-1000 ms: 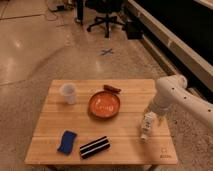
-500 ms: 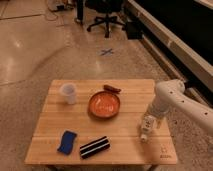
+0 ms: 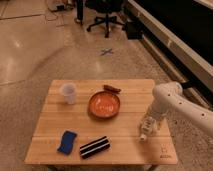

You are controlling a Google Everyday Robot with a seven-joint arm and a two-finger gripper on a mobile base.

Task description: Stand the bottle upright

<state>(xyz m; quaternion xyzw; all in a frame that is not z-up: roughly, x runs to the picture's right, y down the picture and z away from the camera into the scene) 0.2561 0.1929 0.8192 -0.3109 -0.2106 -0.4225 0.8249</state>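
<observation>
The bottle (image 3: 144,132), small, slim and whitish, is on the right part of the wooden table (image 3: 120,145), near the front edge. It lies roughly flat, its body end under my gripper. My gripper (image 3: 148,123) hangs from the white arm (image 3: 167,97) that reaches in from the right, directly over the bottle's body end. The jaws stand wide. I cannot tell whether they touch the bottle.
An orange bowl (image 3: 104,105) sits mid-table with a brown item (image 3: 112,88) behind it. A translucent white cup (image 3: 68,93) stands at the left. A blue sponge (image 3: 67,141) and a black-and-white striped packet (image 3: 94,147) lie near the front edge.
The arm's elbow has drifted slightly down. The gripper sits a little lower than a second ago.
</observation>
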